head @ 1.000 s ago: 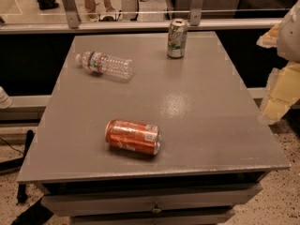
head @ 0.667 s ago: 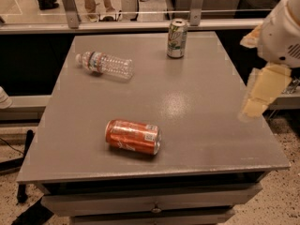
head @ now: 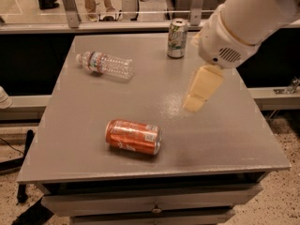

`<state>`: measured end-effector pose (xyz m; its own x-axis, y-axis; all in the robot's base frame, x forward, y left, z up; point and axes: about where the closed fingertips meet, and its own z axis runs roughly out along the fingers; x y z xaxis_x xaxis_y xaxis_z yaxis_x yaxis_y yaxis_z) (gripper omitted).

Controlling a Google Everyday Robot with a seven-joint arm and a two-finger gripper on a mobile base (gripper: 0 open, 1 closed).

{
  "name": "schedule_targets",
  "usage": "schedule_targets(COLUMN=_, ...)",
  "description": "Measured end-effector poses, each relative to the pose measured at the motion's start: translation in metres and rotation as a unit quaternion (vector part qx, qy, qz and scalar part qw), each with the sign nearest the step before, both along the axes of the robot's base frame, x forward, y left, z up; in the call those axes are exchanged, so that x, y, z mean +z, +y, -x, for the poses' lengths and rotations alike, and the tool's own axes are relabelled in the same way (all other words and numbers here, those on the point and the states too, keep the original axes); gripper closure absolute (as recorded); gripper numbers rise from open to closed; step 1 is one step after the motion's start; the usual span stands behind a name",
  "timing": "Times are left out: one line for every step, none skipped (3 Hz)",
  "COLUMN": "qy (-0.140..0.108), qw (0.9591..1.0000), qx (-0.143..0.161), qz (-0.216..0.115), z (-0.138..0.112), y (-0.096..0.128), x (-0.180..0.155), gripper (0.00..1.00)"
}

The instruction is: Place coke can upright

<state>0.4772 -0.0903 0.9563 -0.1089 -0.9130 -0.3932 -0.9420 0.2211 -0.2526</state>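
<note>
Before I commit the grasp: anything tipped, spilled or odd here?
The coke can lies on its side near the front; the water bottle lies flat back left. No spill shows. The gripper hovers right of the coke can.

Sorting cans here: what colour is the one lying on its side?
Red-orange can with white script, camera view; the hand hovers right of it.

Single view, set high in front of the desk (head: pixel 234 135), looking obliquely down and across it toward the far edge; the whole desk top is framed at moderate range. The gripper (head: pixel 197 96) hangs right of centre in frame, above the desk top
</note>
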Motion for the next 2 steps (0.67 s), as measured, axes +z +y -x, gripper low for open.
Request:
schedule_targets(qy=0.043, qw=0.9985, qx=0.004, qz=-0.032, z=-0.003, y=0.048, x=-0.023, gripper=0.00)
schedule_targets(qy=0.100, qw=0.9933, qx=-0.004, qz=-0.059, z=0.005, y=0.081, x=-0.046, gripper=0.00)
